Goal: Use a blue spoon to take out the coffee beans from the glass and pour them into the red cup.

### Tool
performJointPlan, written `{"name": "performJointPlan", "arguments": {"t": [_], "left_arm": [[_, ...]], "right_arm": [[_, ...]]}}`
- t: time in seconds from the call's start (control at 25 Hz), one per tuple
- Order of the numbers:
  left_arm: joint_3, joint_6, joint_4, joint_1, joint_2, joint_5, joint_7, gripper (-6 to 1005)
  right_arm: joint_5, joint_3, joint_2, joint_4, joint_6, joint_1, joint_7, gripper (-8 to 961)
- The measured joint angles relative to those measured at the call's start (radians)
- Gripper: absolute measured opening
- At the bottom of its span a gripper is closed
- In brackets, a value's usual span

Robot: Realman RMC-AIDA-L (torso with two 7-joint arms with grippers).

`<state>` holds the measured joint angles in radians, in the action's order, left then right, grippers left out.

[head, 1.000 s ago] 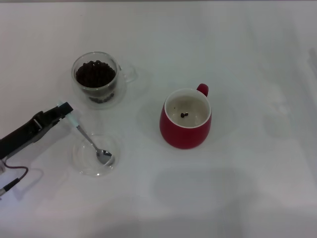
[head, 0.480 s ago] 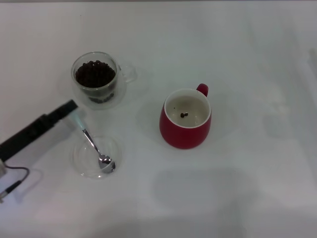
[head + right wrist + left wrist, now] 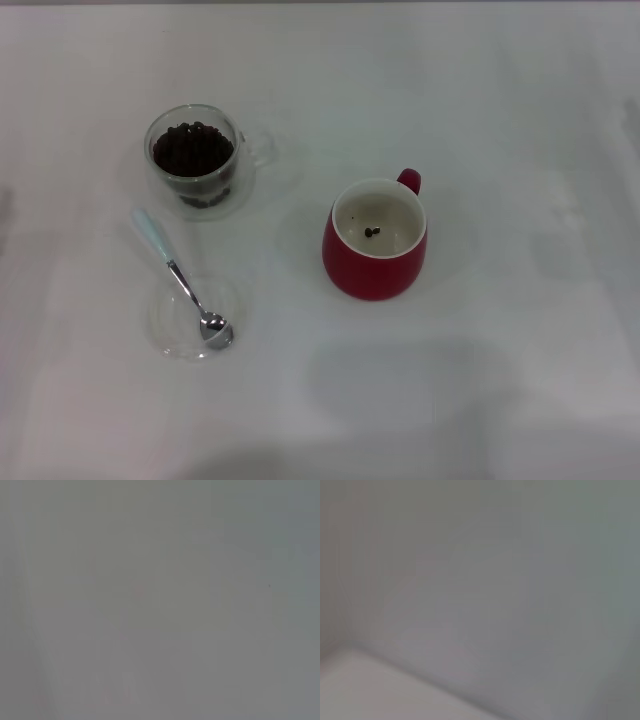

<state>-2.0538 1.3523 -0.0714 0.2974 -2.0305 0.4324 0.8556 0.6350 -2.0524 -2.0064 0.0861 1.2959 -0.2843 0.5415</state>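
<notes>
The blue spoon (image 3: pixel 178 276) lies with its metal bowl in a shallow clear dish (image 3: pixel 170 325) and its pale blue handle sticking out towards the glass. The glass (image 3: pixel 194 160) stands at the back left, holding a heap of coffee beans (image 3: pixel 192 148). The red cup (image 3: pixel 376 240) stands right of centre with two or three beans (image 3: pixel 371 231) on its white bottom. Neither gripper shows in the head view. Both wrist views show only a plain grey-white surface.
The white table (image 3: pixel 480 380) carries only the glass, the dish with the spoon and the red cup. A faint pale object (image 3: pixel 633 110) sits at the far right edge.
My left gripper has let go of the spoon handle and drawn back out of the head view to the left. The spoon now rests alone in the dish.
</notes>
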Motion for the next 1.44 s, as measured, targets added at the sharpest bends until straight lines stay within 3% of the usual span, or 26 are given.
{"name": "performJointPlan", "arguments": {"t": [0.16, 0.32, 0.96, 1.44], "left_arm": [[-0.001, 0.001, 0.01, 0.003, -0.044, 0.206, -0.311, 747], [-0.006, -0.04, 0.054, 0.005, -0.049, 0.237, -0.473, 741], [-0.002, -0.115, 0.13, 0.026, -0.05, 0.249, -0.476, 741], [0.0, -0.144, 0.13, 0.088, -0.048, 0.262, -0.474, 740]], "right_arm": [[0.0, 0.0, 0.0, 0.001, 0.001, -0.002, -0.006, 872], [0.001, 0.0, -0.001, 0.0, 0.005, -0.002, -0.01, 872], [0.043, 0.003, -0.002, 0.003, -0.003, -0.015, -0.011, 871], [0.055, 0.039, -0.003, 0.021, -0.009, -0.025, -0.011, 871]]}}
